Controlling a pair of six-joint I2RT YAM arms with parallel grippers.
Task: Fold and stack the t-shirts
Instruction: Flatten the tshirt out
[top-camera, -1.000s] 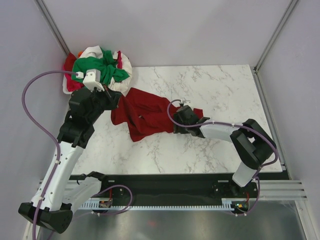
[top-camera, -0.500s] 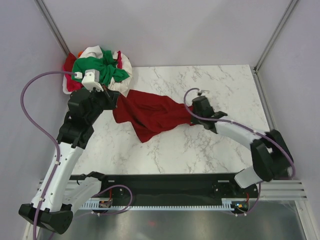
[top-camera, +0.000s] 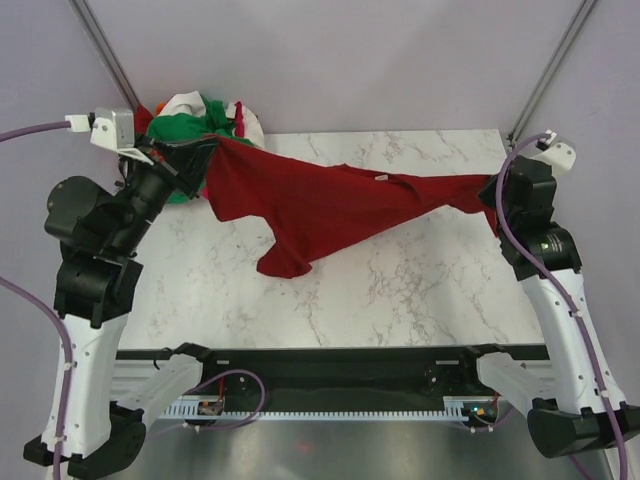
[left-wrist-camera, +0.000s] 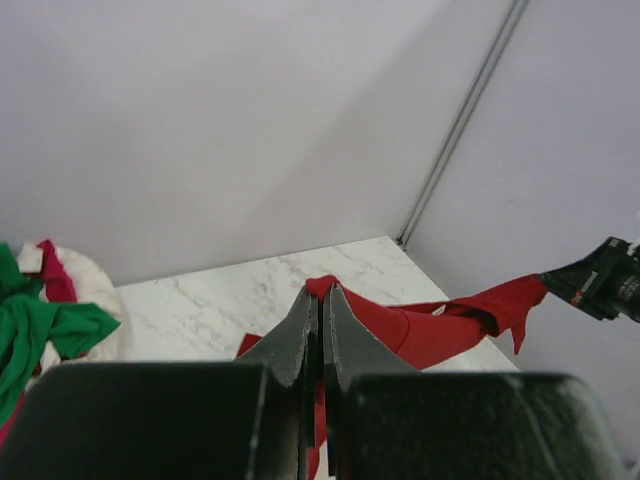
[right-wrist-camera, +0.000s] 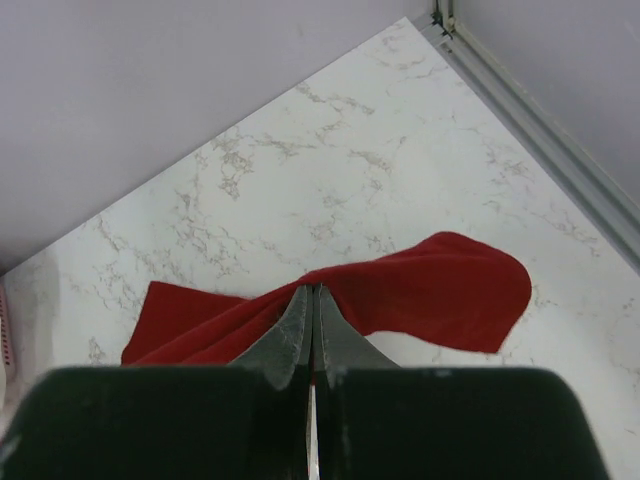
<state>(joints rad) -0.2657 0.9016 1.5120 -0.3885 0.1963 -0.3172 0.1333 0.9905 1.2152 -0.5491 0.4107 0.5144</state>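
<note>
Bare desk (top-camera: 400, 300) along the near edge and toward the far-right corner. Left claw (top-camera: 200, 152) pinching one end of the dark red shirt (top-camera: 330, 205) at the far-left corner, right claw (top-camera: 497, 190) pinching the other at the right edge. Stretched wide across mid-desk, one lobe sagging nearward. Heaped in the far-left corner: green shirt (top-camera: 185, 127), white shirt (top-camera: 185, 103).

The dark red t-shirt (top-camera: 330, 205) is soft matt cloth; the table (top-camera: 420, 300) is smooth, marble-patterned, with a slight sheen.
</note>
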